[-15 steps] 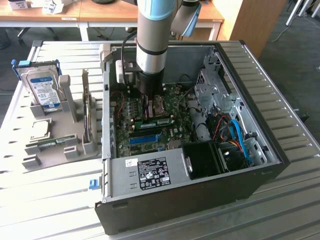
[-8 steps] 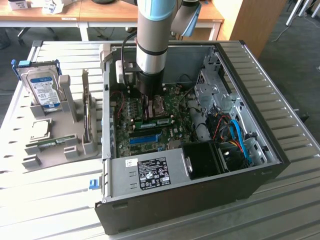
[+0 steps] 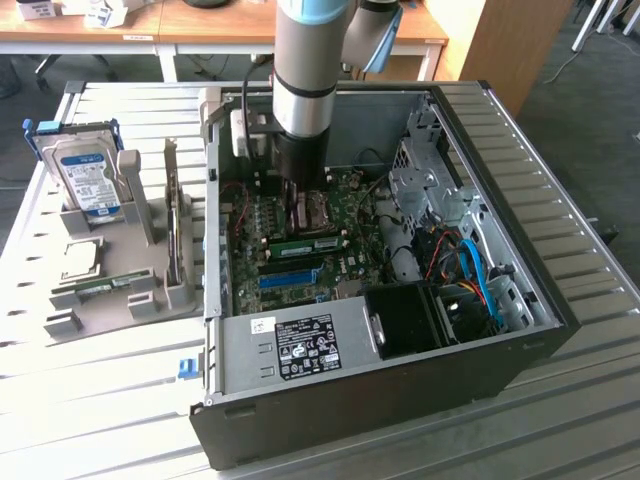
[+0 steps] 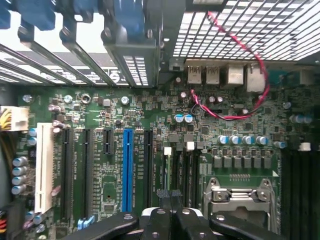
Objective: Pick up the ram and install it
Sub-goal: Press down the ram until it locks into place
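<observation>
An open computer case (image 3: 560, 290), hard drive (image 3: 85, 180) upright beside it, perhaps in a grey holder (image 3: 140, 270).

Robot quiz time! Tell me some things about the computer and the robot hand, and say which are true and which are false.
1. The gripper is down inside the open computer case. True.
2. The hard drive sits inside the case. False: it stands in the gray holder outside it, on the exterior view's left.
3. The gripper's fingers are wide open. False: they are shut together.
4. A blue slot strip is on the motherboard. True.
5. A green ram stick sits on the motherboard close by the gripper. True.
</observation>
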Available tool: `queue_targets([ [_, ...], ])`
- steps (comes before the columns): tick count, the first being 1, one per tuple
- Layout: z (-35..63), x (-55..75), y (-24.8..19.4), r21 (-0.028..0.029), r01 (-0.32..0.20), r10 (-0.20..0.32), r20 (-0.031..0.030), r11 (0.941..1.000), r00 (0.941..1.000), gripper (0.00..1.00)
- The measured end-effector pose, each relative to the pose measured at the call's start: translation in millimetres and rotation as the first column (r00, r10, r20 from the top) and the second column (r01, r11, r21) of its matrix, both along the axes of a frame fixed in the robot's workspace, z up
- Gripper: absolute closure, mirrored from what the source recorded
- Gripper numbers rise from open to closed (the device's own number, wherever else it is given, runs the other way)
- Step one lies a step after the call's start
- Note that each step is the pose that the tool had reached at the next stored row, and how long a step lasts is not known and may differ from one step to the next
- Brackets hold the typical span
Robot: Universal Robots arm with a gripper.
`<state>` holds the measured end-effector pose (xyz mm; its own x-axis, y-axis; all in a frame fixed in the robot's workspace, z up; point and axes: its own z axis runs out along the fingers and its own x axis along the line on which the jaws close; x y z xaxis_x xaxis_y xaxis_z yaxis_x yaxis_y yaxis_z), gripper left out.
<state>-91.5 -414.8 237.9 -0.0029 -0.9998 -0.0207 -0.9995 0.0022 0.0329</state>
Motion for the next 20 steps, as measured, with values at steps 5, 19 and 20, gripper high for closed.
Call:
queue_targets([
  [5, 18.6, 0.0, 0.0, -0.0005, 0.000, 0.000, 0.0000, 1.0000, 1.0000, 0.89],
  [19, 71.4, 0.0, 0.0, -0.0015, 0.000, 0.000, 0.0000, 1.0000, 1.0000, 0.89],
  [20, 74.4, 0.0, 0.0, -0.0017, 0.000, 0.000, 0.0000, 1.0000, 1.0000, 0.89],
])
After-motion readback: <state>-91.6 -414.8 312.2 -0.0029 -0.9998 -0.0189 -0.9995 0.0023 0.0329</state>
